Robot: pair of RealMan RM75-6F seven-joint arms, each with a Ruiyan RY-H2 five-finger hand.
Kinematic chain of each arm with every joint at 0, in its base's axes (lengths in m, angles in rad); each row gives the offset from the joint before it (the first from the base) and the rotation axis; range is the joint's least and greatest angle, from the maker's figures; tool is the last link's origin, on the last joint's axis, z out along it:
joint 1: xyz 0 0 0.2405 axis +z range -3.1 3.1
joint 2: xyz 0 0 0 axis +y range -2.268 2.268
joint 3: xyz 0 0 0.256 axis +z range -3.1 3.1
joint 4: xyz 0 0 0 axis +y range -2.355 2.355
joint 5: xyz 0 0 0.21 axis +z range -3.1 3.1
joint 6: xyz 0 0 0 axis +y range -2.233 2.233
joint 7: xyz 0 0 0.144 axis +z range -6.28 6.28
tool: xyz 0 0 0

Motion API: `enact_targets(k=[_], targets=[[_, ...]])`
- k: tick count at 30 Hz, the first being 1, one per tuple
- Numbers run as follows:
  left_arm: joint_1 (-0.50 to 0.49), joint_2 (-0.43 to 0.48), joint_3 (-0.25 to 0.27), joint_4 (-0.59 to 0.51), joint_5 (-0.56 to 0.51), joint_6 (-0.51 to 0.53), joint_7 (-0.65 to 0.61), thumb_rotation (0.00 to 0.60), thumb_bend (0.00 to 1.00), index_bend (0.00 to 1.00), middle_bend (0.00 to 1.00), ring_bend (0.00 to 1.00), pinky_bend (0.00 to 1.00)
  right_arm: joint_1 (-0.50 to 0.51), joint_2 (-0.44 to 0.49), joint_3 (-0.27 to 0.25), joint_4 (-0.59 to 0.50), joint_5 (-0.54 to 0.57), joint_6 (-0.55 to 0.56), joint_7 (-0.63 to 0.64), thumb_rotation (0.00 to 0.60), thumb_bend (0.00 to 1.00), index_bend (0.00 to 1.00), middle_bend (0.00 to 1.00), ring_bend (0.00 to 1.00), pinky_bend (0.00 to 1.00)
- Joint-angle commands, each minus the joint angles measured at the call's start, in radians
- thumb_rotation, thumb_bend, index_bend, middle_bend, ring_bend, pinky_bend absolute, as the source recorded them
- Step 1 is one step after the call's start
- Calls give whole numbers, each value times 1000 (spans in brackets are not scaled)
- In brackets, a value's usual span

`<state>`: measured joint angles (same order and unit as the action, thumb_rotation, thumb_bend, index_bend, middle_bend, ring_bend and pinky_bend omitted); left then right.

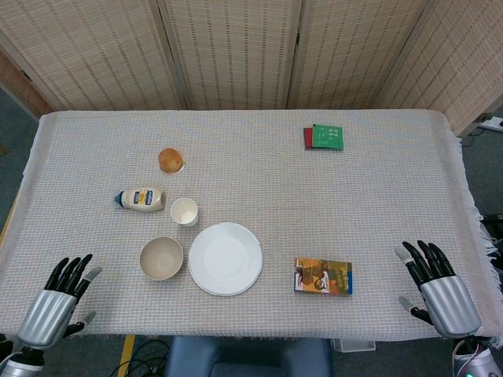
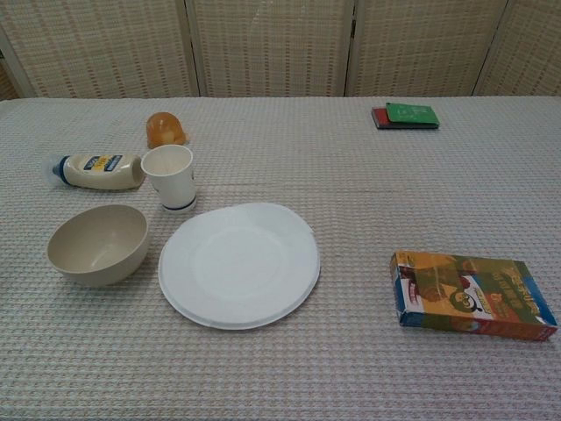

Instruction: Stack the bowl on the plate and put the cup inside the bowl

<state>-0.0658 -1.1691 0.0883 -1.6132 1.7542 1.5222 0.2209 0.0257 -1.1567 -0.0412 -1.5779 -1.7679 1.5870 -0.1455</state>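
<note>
A white plate [image 1: 225,258] [image 2: 238,263] lies flat near the table's front, left of centre. A beige bowl [image 1: 161,258] [image 2: 97,243] stands upright just left of it, not touching. Behind them a white paper cup [image 1: 185,211] [image 2: 170,176] stands upright and empty. My left hand [image 1: 56,303] hovers at the front left corner, fingers spread, holding nothing. At the front right edge my right hand [image 1: 437,290] hovers the same way, fingers apart and empty. Neither hand shows in the chest view.
A mayonnaise bottle [image 1: 141,199] [image 2: 98,171] lies on its side left of the cup. An orange object [image 1: 170,160] [image 2: 165,129] sits behind it. A colourful box [image 1: 323,276] [image 2: 473,295] lies right of the plate. A green and red packet [image 1: 324,137] [image 2: 405,116] is at the back right.
</note>
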Motion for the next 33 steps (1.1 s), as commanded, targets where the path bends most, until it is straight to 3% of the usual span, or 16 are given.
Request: enact_targets(k=[1,10,15,25,33], targets=[[-4,-2,-1,1,-2,-7,2,600,231,169,0,0,57,1,1,3,0,8,-2,1,600,166,91,78,3,77],[-16,-9,12,3,19,-28,0,600,231,181,0,0,57,0,-1,1,-3,6,-1,-5,600,165,91,78,3,77],[-44,-29,7,6,11,-81,2,600,231,241,1,0,57,4,-6,4,-3,14,-13,-19,600,165,91,78,3,77],[-168,-83,-41,-19,23,-214,25,600,231,338,12,0,57,28,-17,22,-6,52,-60,-31,600,166,91,78,3,77],[-241,-156,-100,36,-64,-309,38,600,242,382,12,0,57,31,-28,18,-3,39,-55,-48,600,165,91,78,3,77]])
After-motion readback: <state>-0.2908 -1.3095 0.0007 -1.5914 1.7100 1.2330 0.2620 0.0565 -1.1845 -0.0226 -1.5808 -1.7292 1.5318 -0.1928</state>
